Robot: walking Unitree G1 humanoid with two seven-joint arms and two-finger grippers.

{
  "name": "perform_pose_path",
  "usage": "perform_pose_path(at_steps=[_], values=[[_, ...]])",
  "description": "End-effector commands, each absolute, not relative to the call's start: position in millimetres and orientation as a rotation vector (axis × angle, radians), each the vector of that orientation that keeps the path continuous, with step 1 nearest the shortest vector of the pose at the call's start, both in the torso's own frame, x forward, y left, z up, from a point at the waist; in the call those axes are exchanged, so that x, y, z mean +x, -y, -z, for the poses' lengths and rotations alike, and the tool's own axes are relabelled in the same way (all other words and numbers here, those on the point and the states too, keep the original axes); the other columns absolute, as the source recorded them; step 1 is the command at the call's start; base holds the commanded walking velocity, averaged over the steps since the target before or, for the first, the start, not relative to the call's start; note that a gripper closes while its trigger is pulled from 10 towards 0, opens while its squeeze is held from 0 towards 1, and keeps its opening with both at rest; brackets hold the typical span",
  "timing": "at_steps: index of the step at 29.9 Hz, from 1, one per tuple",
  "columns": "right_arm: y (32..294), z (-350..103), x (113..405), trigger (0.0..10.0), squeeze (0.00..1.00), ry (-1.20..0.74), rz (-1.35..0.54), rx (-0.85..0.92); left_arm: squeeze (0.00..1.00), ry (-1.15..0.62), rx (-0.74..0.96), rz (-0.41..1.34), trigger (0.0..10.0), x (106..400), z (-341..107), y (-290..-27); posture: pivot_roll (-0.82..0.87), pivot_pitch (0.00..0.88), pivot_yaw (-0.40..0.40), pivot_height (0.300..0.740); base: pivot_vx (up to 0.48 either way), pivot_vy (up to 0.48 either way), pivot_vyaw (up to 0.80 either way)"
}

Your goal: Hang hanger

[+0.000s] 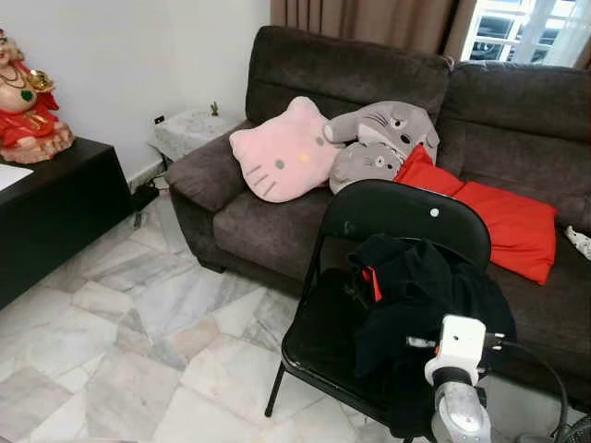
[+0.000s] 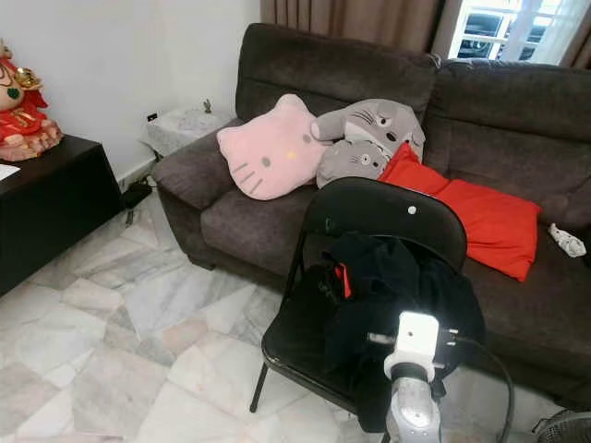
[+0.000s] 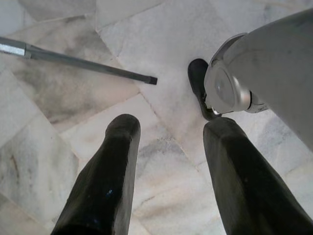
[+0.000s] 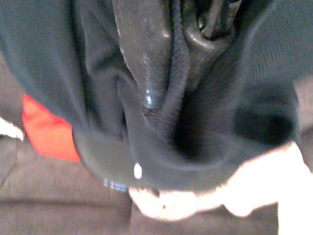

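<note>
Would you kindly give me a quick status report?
Right gripper shut on black garment heaped on folding chair. Left gripper open, idle over floor. Sofa close behind chair.

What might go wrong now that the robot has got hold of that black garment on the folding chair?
The right gripper is pinching only a fold of the black garment, so the cloth may slip free when lifted. The garment drapes over the folding chair, so it could snag there and tug the light chair across the marble floor. The left gripper hangs open over the floor, too far away to help.
</note>
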State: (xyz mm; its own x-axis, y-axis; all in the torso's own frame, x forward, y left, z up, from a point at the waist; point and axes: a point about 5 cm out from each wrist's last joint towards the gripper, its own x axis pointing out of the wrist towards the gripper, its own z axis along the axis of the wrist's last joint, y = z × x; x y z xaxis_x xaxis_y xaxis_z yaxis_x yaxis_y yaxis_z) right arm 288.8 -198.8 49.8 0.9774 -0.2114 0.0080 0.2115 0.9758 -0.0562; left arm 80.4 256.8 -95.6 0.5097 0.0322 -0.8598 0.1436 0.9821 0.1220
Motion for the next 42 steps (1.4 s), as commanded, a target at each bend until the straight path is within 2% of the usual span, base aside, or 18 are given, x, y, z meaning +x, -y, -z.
perform_pose_path(at_steps=[1,7,16,27,42], values=[[196,-54,285,10.0,0.0,0.04,0.196,-0.046,0.0,-1.083,0.193,0.05,10.0,71,97,-262,0.04,0.0,0.007,0.74,0.0,0.0,0.0],[192,-46,273,10.0,0.0,0.024,0.161,-0.09,0.0,-1.093,0.201,0.032,10.0,81,95,-266,0.05,0.0,0.004,0.74,0.0,0.0,0.0],[190,-56,278,10.0,0.0,0.043,0.125,-0.134,0.0,-1.105,0.205,0.031,10.0,89,96,-261,0.04,0.0,0.003,0.74,0.0,0.0,0.79],[185,-57,278,10.0,0.0,0.039,0.068,-0.174,0.0,-1.125,0.192,0.022,10.0,85,100,-256,0.04,0.0,-0.023,0.74,0.0,0.0,0.8],[167,-62,281,10.0,0.0,0.049,-0.05,-0.2,0.0,-1.131,0.174,0.012,10.0,74,102,-252,0.04,0.0,-0.04,0.74,0.0,0.0,0.8]])
